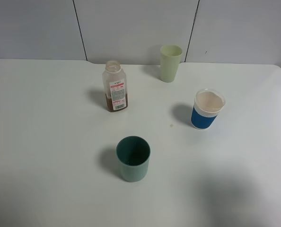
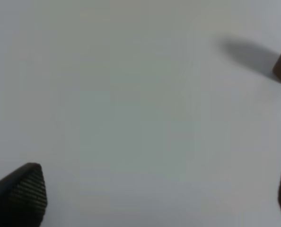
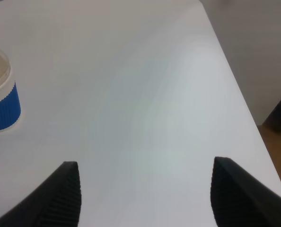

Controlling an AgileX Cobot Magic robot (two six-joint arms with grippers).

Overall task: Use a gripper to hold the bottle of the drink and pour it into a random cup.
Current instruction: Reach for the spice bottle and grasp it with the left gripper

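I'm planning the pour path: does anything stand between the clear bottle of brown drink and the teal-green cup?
Nothing visible does. Only bare white table lies between the small clear plastic bottle and the teal-green plastic cup; the tall pale green cup and the blue-and-white cup stand aside.

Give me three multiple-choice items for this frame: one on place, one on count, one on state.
1. In the exterior high view, where does the bottle of the drink stand relative to the teal-green cup?
A. farther back, slightly left
B. nearer the camera
C. inside it
2. How many cups are on the table?
A. two
B. three
C. four
3. The bottle is:
A. lying on its side
B. upright, capped, full
C. upright, capless, partly filled
Answers:
1 A: it appears above and left of that cup in the picture.
2 B: the teal-green one, the pale green cup and the blue-and-white cup.
3 C: its neck is open on top, and brown liquid fills only its lower part.
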